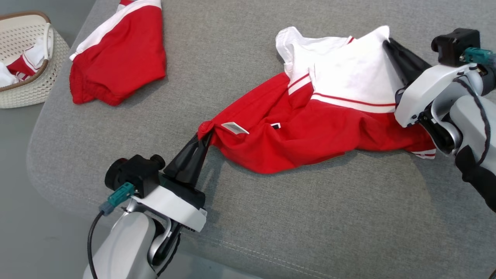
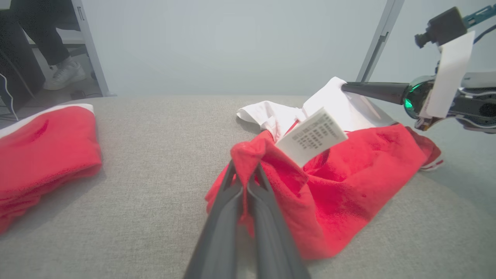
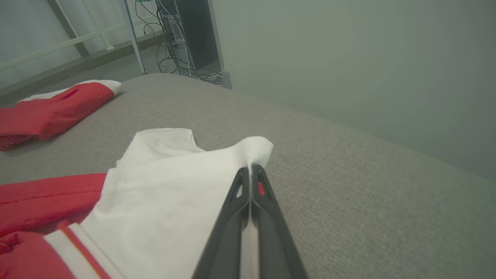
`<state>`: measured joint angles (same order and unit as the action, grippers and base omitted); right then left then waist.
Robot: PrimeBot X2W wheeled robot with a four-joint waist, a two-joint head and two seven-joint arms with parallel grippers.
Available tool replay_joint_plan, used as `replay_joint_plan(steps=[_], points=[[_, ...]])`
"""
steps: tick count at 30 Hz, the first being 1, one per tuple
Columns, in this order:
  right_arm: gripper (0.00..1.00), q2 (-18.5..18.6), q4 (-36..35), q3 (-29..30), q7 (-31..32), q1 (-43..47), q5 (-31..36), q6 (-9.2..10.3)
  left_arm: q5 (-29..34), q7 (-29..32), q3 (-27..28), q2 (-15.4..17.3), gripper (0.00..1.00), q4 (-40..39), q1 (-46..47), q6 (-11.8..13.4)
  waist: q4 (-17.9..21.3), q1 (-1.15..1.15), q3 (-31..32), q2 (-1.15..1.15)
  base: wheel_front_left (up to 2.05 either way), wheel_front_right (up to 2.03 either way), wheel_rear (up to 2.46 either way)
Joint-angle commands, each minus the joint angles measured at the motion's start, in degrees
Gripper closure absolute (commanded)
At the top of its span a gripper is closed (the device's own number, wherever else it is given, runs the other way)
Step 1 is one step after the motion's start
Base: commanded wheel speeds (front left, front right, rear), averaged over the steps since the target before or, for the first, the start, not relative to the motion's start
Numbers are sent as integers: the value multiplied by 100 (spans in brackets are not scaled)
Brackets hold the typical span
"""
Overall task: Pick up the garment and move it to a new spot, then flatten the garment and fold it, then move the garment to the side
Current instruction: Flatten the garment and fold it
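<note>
The garment (image 1: 310, 128) is a red and white shirt lying crumpled across the grey cushion (image 1: 271, 217), with a white care label (image 2: 312, 135) sticking up. My left gripper (image 1: 205, 137) is shut on a bunched red corner of the garment (image 2: 248, 155) at its near left end. My right gripper (image 1: 387, 40) is shut on a white corner of the garment (image 3: 255, 149) at its far right end. In the left wrist view the right gripper (image 2: 345, 87) pinches the white cloth from the right.
A second red and white garment (image 1: 120, 54) lies folded at the cushion's far left. A white woven basket (image 1: 27, 58) with more clothes stands off the cushion at the left. A person's shoe (image 2: 64, 73) shows on the floor beyond.
</note>
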<state>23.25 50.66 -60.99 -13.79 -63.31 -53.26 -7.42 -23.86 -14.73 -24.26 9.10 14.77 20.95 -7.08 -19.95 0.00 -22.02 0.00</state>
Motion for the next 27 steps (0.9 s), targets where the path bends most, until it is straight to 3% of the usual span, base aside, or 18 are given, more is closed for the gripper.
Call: replay_joint_plan(steps=[1, 7, 12, 13, 15, 16, 19, 27], points=[[100, 55, -154, 78, -113, -22, -17, -7, -36, -27, 239, 212, 100, -92, 252, -40, 88, 0, 46, 0, 0, 0, 0], [100, 317, -1170, 935, -119, -144, 231, -7, -199, -27, 262, 549, 100, 91, 653, -40, 490, 0, 193, 0, 0, 0, 0], [100, 625, -1808, 1340, -119, -220, 482, -7, -801, -27, -95, 1192, 100, 644, 1433, -40, 895, 0, 433, 0, 0, 0, 0], [100, 705, -1950, 1491, -119, -277, 510, -7, -1128, -13, -251, 1474, 100, 833, 1815, -40, 1056, 0, 526, 0, 0, 0, 0], [100, 741, -2013, 1536, -120, -312, 556, -7, -1250, 18, -329, 1633, 100, 888, 2018, -40, 1135, 0, 569, 0, 0, 0, 0], [100, 799, -2065, 1596, -120, -370, 584, -7, -1496, 146, -502, 1902, 100, 966, 2422, -40, 1267, 0, 656, 0, 0, 0, 0], [100, 863, -1989, 1600, -120, -546, 627, -7, -1769, 385, -734, 2250, 100, 1128, 3045, -40, 1431, 0, 772, 0, 0, 0, 0], [100, 735, -1794, 1876, -120, -973, 778, -7, -2010, 308, -1060, 2720, 100, 1576, 4169, -41, 1719, 0, 995, 0, 0, 0, 0]])
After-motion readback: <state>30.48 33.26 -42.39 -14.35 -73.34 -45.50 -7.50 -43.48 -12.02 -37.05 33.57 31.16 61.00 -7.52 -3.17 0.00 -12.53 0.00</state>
